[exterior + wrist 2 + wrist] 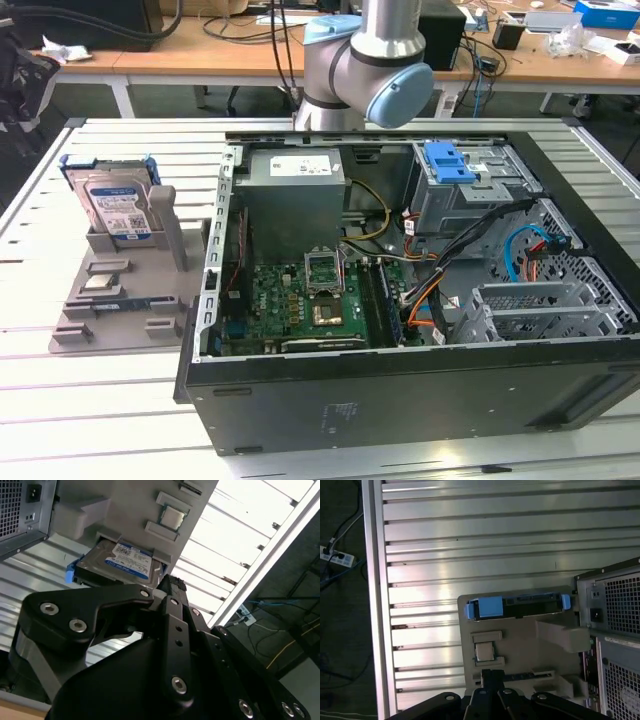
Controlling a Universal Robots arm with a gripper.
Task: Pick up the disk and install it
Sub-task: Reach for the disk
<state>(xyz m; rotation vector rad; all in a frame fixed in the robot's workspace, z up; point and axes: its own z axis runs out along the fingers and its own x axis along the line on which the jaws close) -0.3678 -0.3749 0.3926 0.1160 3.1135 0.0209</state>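
Looking past the black gripper (170, 587), closest to the lens in the second wrist view, and past the same gripper (492, 680) in the first wrist view, hanging above the grey holder. Finding it clenched shut. Grasping nothing of the task, in any case, judging by the disk standing free.

Finding the disk (113, 205) at the exterior view's left, slotted on edge into the grey holder (175, 235), label facing out. Seeing it again in the second wrist view (125, 560) beyond the gripper's tip, and edge-on in the first wrist view (520, 607), with the blue frame showing at both ends. Judging the upright pose as deliberate, leaving the top edge and both faces exposed for a grasp from above. Placing the disk below the gripper and apart from it, clearly not touching. Noting a processor chip (483, 651) lying flat on the holder, near the disk's slot.

Moving outward, finding the holder resting on the slatted metal bench (60, 400), just beside the open computer case (400, 400) filling the middle and right of the exterior view. Noting an empty drive cage inside the case at lower right, probably the disk's destination. Spotting the arm (370, 60) at top centre, behind the case.
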